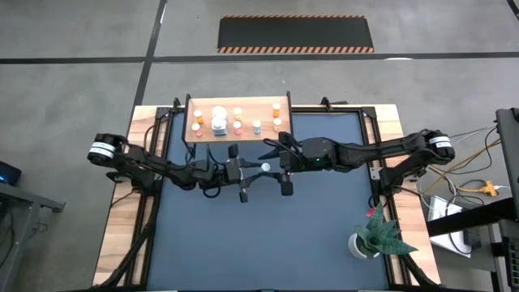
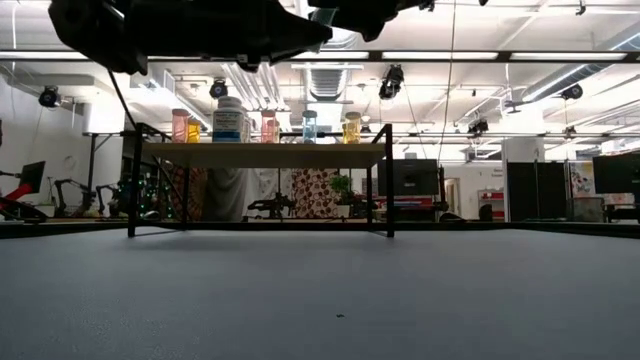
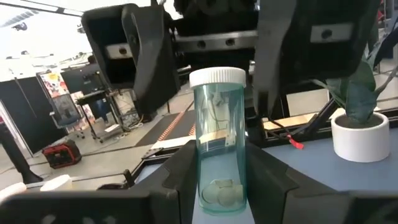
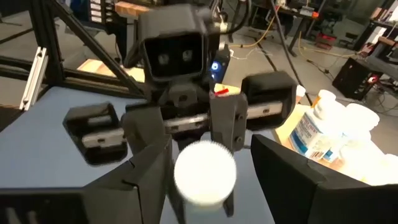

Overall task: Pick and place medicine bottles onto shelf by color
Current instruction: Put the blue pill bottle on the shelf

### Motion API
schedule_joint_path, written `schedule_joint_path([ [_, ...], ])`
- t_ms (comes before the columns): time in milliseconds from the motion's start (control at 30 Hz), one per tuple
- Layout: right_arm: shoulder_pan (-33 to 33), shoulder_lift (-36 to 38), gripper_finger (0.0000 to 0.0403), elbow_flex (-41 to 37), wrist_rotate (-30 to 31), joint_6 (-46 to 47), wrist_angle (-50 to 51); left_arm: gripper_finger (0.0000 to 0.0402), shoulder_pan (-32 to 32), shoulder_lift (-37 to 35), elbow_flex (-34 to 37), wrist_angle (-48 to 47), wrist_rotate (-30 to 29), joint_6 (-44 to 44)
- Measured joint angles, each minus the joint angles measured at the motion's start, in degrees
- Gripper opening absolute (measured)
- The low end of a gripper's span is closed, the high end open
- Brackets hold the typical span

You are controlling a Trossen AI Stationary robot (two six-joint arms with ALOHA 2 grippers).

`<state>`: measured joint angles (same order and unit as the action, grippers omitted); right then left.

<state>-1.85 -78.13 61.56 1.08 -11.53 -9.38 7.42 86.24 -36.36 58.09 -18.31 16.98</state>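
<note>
In the left wrist view, nearest the lens, a greenish bottle [image 3: 217,140] with a white cap stands upright between the left gripper [image 3: 217,180] fingers, which are closed on its lower body; a few tablets lie at its bottom. Facing it, the right gripper [image 3: 211,62] hangs with its jaws spread wide on either side of the cap, apparently not touching.

The right wrist view looks end-on at that white cap, the fingers [image 4: 146,180] well apart beside it, holding nothing.

From above, both grippers meet mid-table, just near of the shelf [image 1: 195,134], where the other bottles [image 1: 219,122] stand.

The low view shows the shelf on black legs, bottles in a row.

The bottle looks light, rigid and smooth, so likely slippery; a hold around the body below the cap seems safest.
</note>
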Motion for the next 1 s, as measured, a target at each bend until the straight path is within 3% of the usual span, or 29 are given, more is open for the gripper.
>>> schedule_joint_path([
  [567, 0.0, 0.42, 0.0189, 0.02, 0.07, 0.0, 0.12, 0.0095, -0.02, 0.0, 0.04, 1.48, 0.0, -0.01],
  [867, -0.02, 0.39, 0.011, 0.02, 0.0, -0.34, 0.23, 0.0095, -0.04, 0.0, 0.04, 1.48, 0.0, -0.04],
  [1000, -0.02, 0.37, 0.0095, 0.02, 0.0, -0.44, 0.24, 0.0095, -0.04, 0.0, 0.04, 1.48, 0.0, -0.05],
])
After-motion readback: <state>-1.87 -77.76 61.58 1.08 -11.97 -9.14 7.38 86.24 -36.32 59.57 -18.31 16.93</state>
